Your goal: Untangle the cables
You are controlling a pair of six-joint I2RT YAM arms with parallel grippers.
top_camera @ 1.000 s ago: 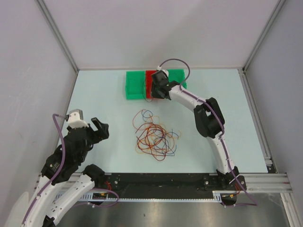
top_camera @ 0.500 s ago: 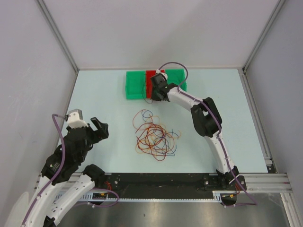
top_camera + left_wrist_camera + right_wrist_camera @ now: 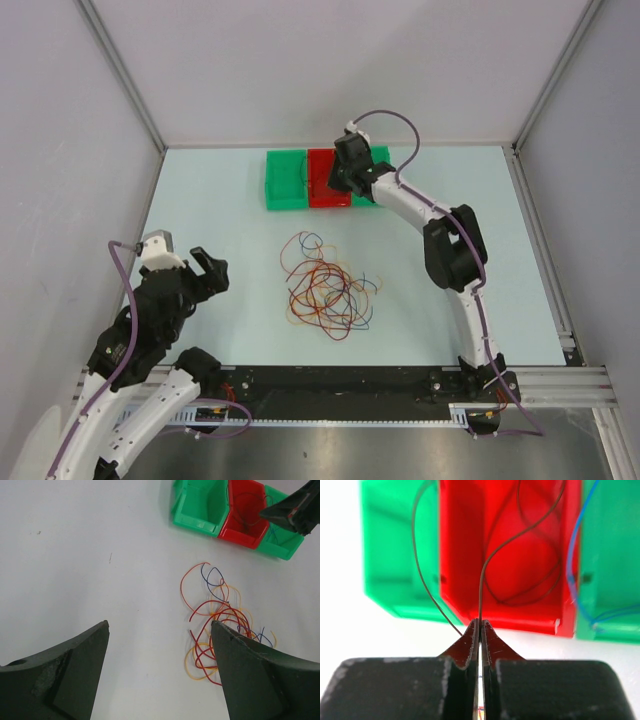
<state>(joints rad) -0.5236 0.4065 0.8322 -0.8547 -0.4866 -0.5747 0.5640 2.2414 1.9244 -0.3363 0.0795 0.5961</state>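
The cables (image 3: 325,295) lie as a loose tangle of red, orange, yellow and blue loops mid-table, also seen in the left wrist view as the cables (image 3: 220,625). My left gripper (image 3: 210,272) hovers open to the left of the tangle, its jaws (image 3: 160,625) wide apart with nothing between them. My right gripper (image 3: 342,183) is at the far bins. In its wrist view the right gripper (image 3: 480,622) is shut on a thin brown cable (image 3: 481,590) that rises from the tips and curls over the red bin (image 3: 505,617).
Three small bins stand in a row at the back: a green bin (image 3: 285,180), the red bin (image 3: 322,190), and another green bin (image 3: 610,555) with a blue cable (image 3: 575,555) in it. Grey walls close in the table on three sides.
My right gripper has shut on the brown cable and shifted slightly back and up over the bins. The left arm and the tangle have not moved.
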